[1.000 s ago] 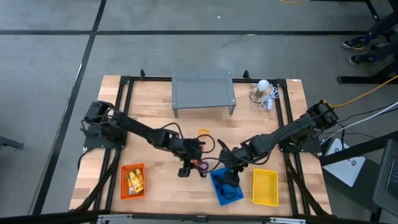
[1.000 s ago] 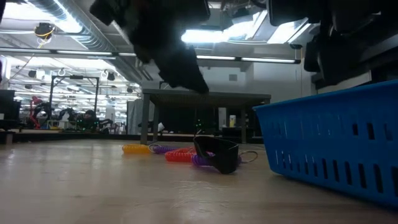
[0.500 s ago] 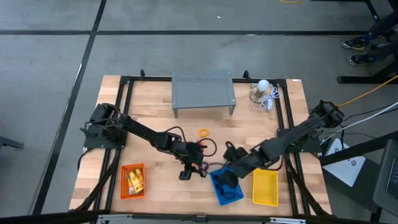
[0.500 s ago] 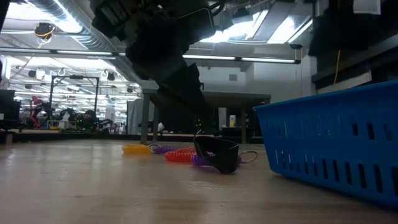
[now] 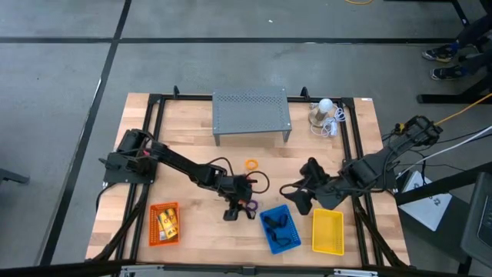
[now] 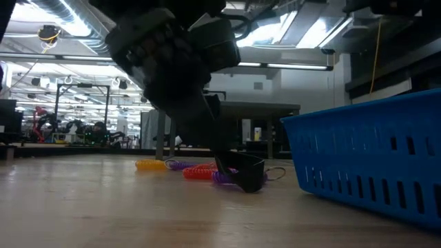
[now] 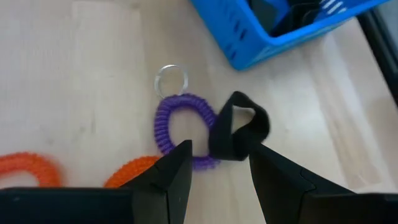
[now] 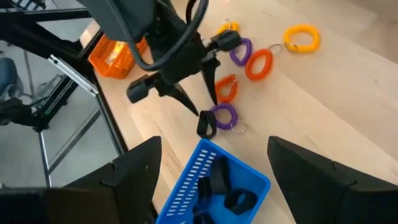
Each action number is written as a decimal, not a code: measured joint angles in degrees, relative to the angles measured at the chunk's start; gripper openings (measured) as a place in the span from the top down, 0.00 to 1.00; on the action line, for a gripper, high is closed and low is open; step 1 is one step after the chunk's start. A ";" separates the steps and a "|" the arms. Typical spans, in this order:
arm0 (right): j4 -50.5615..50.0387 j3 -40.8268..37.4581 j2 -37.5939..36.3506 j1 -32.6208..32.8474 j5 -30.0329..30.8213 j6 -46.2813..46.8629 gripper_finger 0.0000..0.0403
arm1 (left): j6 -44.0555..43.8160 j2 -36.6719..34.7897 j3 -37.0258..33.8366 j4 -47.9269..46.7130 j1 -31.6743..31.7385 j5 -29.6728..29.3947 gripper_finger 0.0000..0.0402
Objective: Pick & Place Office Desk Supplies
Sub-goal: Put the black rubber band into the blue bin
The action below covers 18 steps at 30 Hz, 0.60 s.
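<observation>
Before us: our grey perforated shelf (image 5: 251, 114), white bulb (image 5: 326, 106) with cord, orange (image 5: 164, 224), blue (image 5: 279, 228), yellow baskets (image 5: 327, 231).

Baskets: three, one orange basket (image 5: 164, 224), one blue basket (image 5: 278, 228), one yellow basket (image 5: 327, 231). Coil loops seen from the right wrist: six, two purple (image 8: 224, 115), two orange (image 8: 258, 63), two yellow (image 8: 301, 38). One shelf (image 5: 251, 114), one bulb (image 5: 326, 105).

Low view: coil loops show below your left arm, blue basket (image 6: 372, 155) cut by right edge. Left wrist view: orange loops (image 7: 37, 169) cut off behind fingers (image 7: 171, 180). High view: orange basket (image 5: 164, 223) contents too small to tell
</observation>
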 joint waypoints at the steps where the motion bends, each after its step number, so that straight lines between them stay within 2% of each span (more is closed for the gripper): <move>1: -0.28 0.00 0.02 -0.02 -0.23 -0.04 0.27 | -0.03 0.00 0.02 0.13 0.00 -1.03 0.62; 7: -0.34 0.00 1.46 -0.02 -0.33 0.23 0.27 | 0.65 0.00 0.07 1.33 1.13 -1.84 0.62; 14: -0.28 0.00 2.13 -0.02 -0.54 0.79 0.27 | 0.90 0.57 0.11 3.98 1.06 3.42 0.62; 18: -0.30 0.00 2.14 -0.02 -0.90 0.70 0.27 | 0.89 0.57 0.09 4.53 -0.19 4.16 0.62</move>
